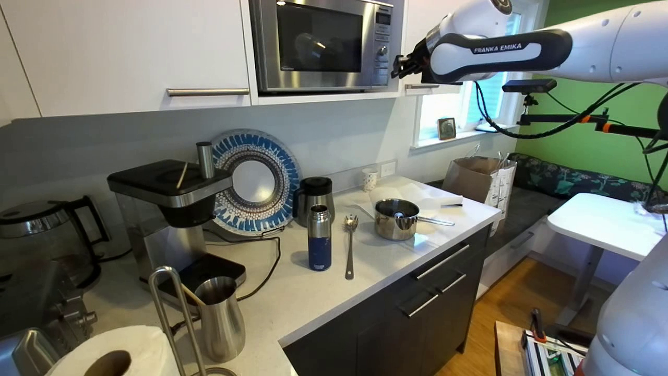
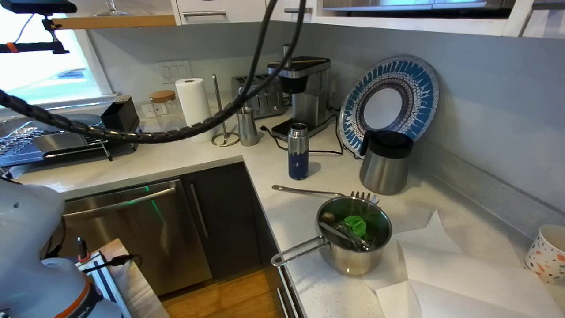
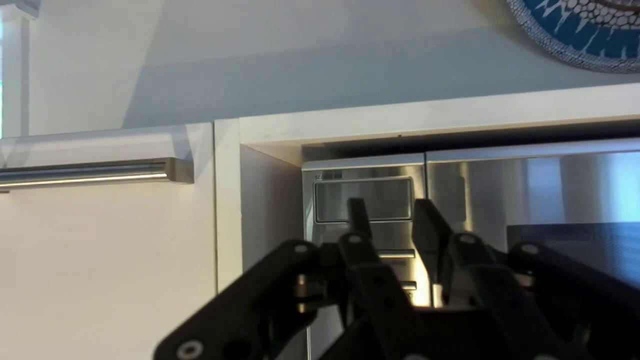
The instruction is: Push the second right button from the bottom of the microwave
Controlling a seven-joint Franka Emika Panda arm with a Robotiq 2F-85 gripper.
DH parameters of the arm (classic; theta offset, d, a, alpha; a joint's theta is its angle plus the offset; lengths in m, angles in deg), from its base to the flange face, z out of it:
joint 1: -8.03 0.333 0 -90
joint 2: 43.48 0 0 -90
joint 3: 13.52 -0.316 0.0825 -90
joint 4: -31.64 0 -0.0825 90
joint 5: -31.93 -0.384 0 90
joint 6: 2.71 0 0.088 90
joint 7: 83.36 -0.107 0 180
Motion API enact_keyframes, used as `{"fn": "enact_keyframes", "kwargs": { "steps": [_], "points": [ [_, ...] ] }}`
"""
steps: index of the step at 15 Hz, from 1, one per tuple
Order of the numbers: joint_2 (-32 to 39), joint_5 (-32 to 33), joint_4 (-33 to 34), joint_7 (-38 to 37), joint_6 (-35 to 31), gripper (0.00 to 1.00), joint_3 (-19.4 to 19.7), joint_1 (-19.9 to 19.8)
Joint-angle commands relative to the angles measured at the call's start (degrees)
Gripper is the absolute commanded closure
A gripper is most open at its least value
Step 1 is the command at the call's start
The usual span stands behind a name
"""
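The microwave (image 1: 319, 44), door shut, sits at the top centre of an exterior view, its button strip (image 1: 382, 37) down the right side. Beside the strip's lower part is the gripper (image 1: 395, 68). In the wrist view, where the scene stands upside down, its fingertips (image 3: 358, 217) are parted, with nothing held, in front of the strip at mid-frame. Whether they touch it I cannot tell. The approach is still under way; the press itself is probably left, and no sign of one shows. The wanted button is likely hidden behind the fingers.

Low and right of centre in an exterior view, the pot (image 2: 353, 260) holds metal utensils (image 2: 335, 232) and something green (image 2: 355, 225). Above it, the bottle (image 2: 298, 152) is uncapped, its inside out of sight. The carafe (image 2: 385, 172) is lidded. The cup (image 2: 547, 258) at the right edge hides its contents. At lower left in an exterior view, the pitcher (image 1: 223, 326) seems to have a stick (image 1: 192, 294) in it.
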Motion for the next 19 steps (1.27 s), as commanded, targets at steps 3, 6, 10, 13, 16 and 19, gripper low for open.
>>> {"fn": "enact_keyframes", "kwargs": {
  "steps": [3, 6, 10, 13, 16, 19],
  "points": [
    [-9.1, -2.5, -2.1, -2.6, 18.1, 0.22, 1.2, 5.7],
    [-10.6, -2.8, 0.5, -3.1, 31.9, 0.01, 4.0, 11.6],
    [-11.4, -5.1, 3.2, -1.6, 48.0, 0.0, 5.2, 15.9],
    [-11.2, -4.2, 3.5, -2.3, 49.9, 0.0, 5.5, 16.8],
    [-10.9, -5.5, 4.0, -1.4, 52.8, 0.0, 6.5, 17.7],
    [-10.7, -5.6, 4.0, -1.2, 52.8, 0.0, 6.6, 17.9]
  ]
}}
